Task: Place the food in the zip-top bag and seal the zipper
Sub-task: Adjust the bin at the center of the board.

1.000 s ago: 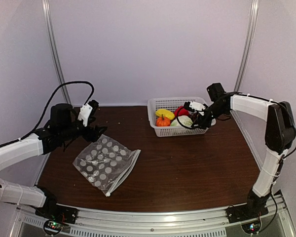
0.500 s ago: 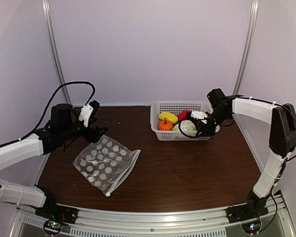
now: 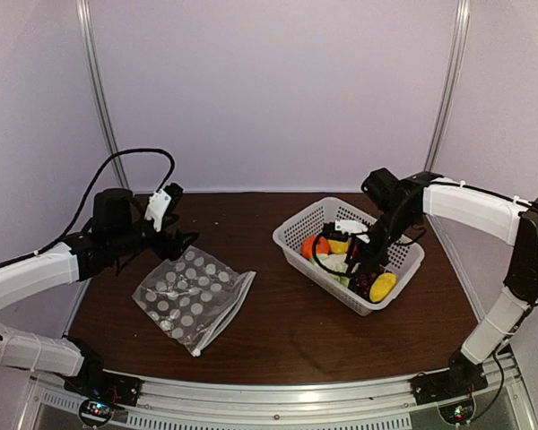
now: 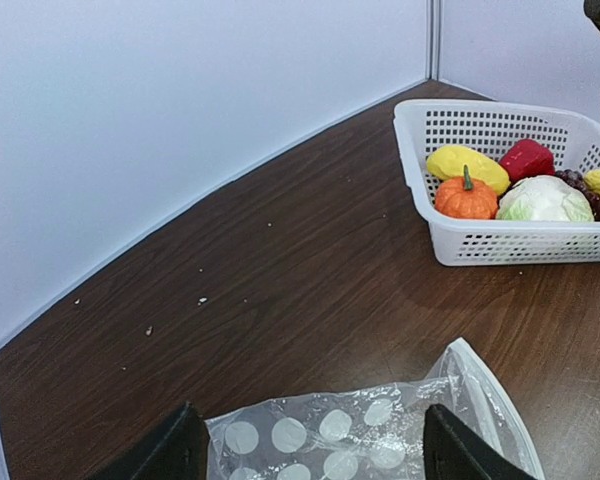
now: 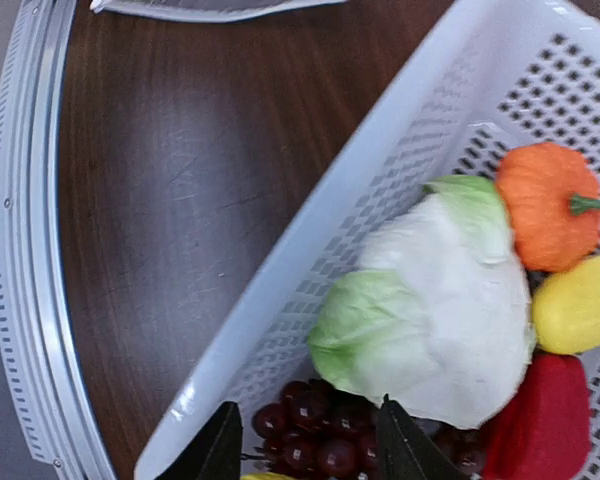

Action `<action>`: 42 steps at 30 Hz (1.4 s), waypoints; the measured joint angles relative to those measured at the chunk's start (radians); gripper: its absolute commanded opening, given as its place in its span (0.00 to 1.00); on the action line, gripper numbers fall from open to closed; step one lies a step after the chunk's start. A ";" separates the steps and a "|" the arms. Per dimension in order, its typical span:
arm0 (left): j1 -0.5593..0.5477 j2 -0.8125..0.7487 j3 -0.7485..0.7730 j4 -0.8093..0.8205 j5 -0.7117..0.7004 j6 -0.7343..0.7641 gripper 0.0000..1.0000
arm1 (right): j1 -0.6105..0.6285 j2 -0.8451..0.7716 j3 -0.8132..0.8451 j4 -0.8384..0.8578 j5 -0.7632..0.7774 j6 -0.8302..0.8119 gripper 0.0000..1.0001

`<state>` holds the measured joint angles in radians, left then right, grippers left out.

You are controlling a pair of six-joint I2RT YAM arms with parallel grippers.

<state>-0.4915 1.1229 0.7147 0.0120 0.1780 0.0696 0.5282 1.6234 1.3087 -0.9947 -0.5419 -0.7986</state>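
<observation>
**Basket swung nearer; nothing bagged yet**

The right gripper (image 5: 310, 440), jaws apart over the dark red grape bunch (image 5: 300, 408), has swung the white mesh plastic basket (image 3: 318, 273) of toy food from 1 to 3 o'clock. The clear dotted zip-top bag (image 3: 190, 294) stays at 8 o'clock, with the left gripper (image 4: 305, 445) above it, jaws parted.

The left gripper (image 4: 310, 418) is held high and tilted forward, fingers spread wide; the right gripper (image 5: 308, 408) points steeply down, fingers parted.
</observation>
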 measured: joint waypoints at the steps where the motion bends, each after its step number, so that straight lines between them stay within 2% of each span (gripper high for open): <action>1: -0.001 0.000 0.000 0.000 0.002 0.000 0.77 | -0.034 0.000 0.030 -0.005 -0.014 0.014 0.50; 5: -0.010 0.000 0.000 -0.002 0.002 0.001 0.76 | -0.203 0.000 0.131 0.083 -0.030 0.106 0.51; 8: -0.017 0.000 0.000 -0.010 0.003 0.003 0.76 | -0.287 0.008 0.143 0.181 0.023 0.181 0.48; 18: -0.022 0.000 0.000 -0.016 0.002 0.008 0.76 | -0.338 0.237 0.212 0.293 0.181 0.284 0.44; 20: -0.024 0.000 0.000 -0.016 0.002 0.008 0.75 | -0.343 0.257 0.223 0.311 0.196 0.291 0.40; 22: -0.027 0.000 0.000 -0.016 0.003 0.009 0.68 | -0.348 0.263 0.232 0.317 0.210 0.296 0.34; 25: -0.032 0.001 0.000 -0.016 0.017 0.014 0.67 | -0.356 0.272 0.233 0.318 0.227 0.306 0.31; 27: -0.040 0.007 0.003 -0.019 0.031 0.018 0.67 | -0.361 0.274 0.229 0.319 0.231 0.306 0.27; 30: -0.051 0.025 0.016 -0.037 0.047 0.023 0.67 | -0.370 0.265 0.202 0.329 0.236 0.309 0.16; 38: -0.070 0.041 0.021 -0.043 0.049 0.027 0.65 | -0.424 0.192 0.095 0.349 0.233 0.323 0.08; 42: -0.156 0.072 0.074 -0.106 -0.004 0.026 0.66 | -0.477 0.089 -0.021 0.356 0.237 0.356 0.07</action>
<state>-0.6479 1.1950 0.7887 -0.0937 0.1738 0.0956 0.0509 1.7123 1.2873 -0.6392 -0.3050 -0.4431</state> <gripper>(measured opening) 0.660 0.139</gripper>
